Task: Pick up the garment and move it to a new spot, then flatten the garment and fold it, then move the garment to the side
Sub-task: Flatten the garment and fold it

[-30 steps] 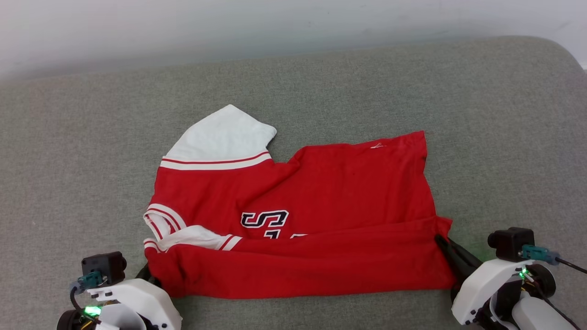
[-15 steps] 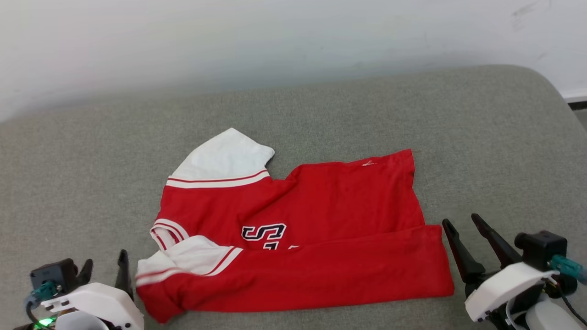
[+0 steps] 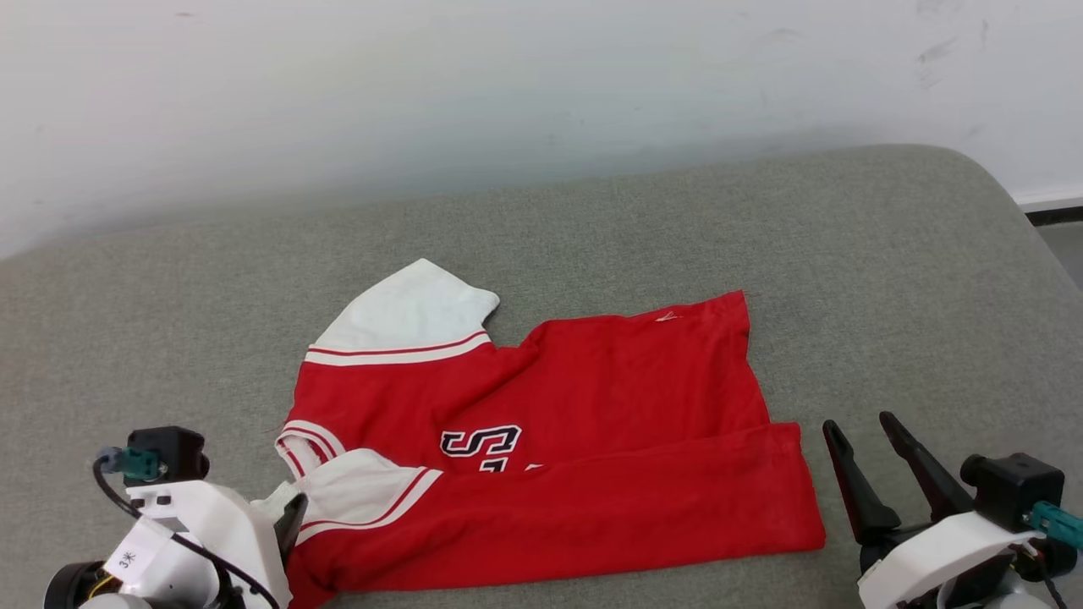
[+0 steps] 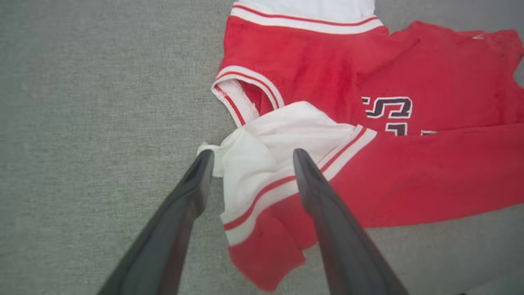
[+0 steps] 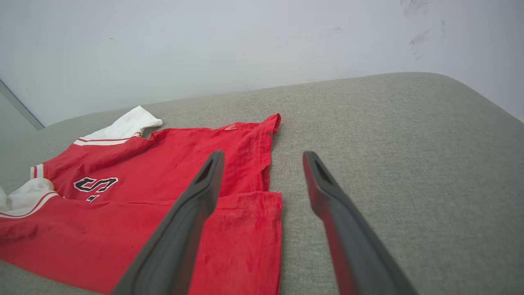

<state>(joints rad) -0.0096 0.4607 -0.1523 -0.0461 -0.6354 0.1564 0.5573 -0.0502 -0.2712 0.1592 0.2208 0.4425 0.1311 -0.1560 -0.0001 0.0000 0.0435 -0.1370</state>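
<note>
Red shirt (image 3: 592, 397), folded once. My left pincer (image 4: 252, 157), spread empty, straddles its loose sleeve (image 4: 266, 139); my right pincer (image 5: 264, 157) likewise, beside the hem (image 5: 262, 172). Nipping sleeve alone could unfold it.

A grey-green woven upholstered surface (image 3: 888, 279) with a rounded far right corner runs up to a plain off-white wall (image 3: 508, 85), evenly lit and bearing faint grey scuff marks (image 3: 935, 51) at upper right, with a dark skirting strip (image 3: 1058, 214) beyond that corner above grey floor (image 3: 1069, 254).
</note>
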